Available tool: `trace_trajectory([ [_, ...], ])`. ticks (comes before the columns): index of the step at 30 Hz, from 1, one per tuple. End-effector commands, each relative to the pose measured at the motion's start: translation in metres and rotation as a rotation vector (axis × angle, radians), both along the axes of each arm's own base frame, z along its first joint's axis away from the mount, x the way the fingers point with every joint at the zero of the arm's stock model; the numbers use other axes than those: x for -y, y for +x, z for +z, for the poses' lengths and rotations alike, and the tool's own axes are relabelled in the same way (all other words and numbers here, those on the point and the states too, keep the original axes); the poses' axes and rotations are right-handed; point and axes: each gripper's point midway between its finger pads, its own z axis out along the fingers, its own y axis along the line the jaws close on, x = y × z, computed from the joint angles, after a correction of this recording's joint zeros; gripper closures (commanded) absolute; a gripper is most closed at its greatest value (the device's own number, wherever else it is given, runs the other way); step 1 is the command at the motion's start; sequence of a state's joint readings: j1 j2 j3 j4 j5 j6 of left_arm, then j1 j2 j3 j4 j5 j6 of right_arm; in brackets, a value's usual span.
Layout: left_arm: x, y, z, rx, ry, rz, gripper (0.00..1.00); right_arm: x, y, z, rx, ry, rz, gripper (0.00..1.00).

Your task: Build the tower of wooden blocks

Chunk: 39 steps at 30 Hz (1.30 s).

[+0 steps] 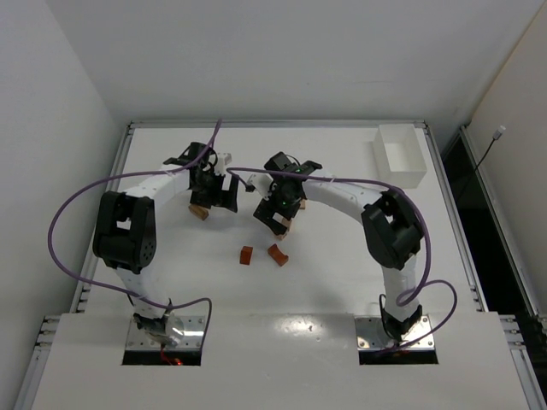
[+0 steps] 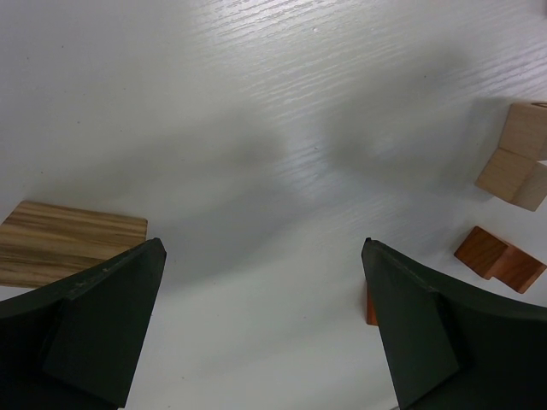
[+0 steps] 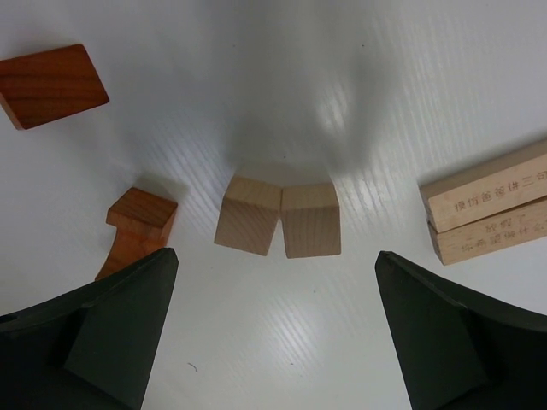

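My right gripper (image 3: pixel 275 254) is open and empty, hovering just above the table in front of two pale tan cubes (image 3: pixel 278 218) that stand side by side, touching. Two pale bars (image 3: pixel 491 201) lie stacked to its right; a reddish-brown arch piece (image 3: pixel 137 226) and a reddish-brown block (image 3: pixel 51 85) lie to its left. My left gripper (image 2: pixel 263 248) is open and empty over bare table, with a striped tan block (image 2: pixel 68 239) by its left finger and a reddish-brown piece (image 2: pixel 498 259) at its right. In the top view the grippers (image 1: pixel 218 201) (image 1: pixel 280 213) sit near the table's middle.
A white rectangular tray (image 1: pixel 400 155) stands at the back right corner. Two reddish-brown blocks (image 1: pixel 246 255) (image 1: pixel 278 254) lie apart in front of the grippers. A tan block (image 1: pixel 199 212) lies under the left gripper. Purple cables loop over both arms.
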State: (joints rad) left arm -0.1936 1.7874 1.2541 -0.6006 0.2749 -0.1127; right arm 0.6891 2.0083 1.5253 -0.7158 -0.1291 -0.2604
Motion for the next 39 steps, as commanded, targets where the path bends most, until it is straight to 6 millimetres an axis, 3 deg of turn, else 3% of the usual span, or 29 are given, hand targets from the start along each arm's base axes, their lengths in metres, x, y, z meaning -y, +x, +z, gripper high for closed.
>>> trace_trajectory([
  [1, -0.001, 0.012, 0.013, 0.038, -0.021, 0.000, 0.01, -0.012, -0.005, 0.007, -0.027, 0.047, -0.020, 0.00],
  [16, 0.000, 0.011, 0.010, 0.027, -0.028, -0.004, 0.01, -0.004, -0.005, -0.022, -0.040, -0.031, -0.021, 0.00],
  [39, 0.002, 0.012, 0.003, 0.008, -0.033, -0.008, 0.01, -0.003, -0.001, -0.040, -0.051, -0.063, -0.027, 0.00],
])
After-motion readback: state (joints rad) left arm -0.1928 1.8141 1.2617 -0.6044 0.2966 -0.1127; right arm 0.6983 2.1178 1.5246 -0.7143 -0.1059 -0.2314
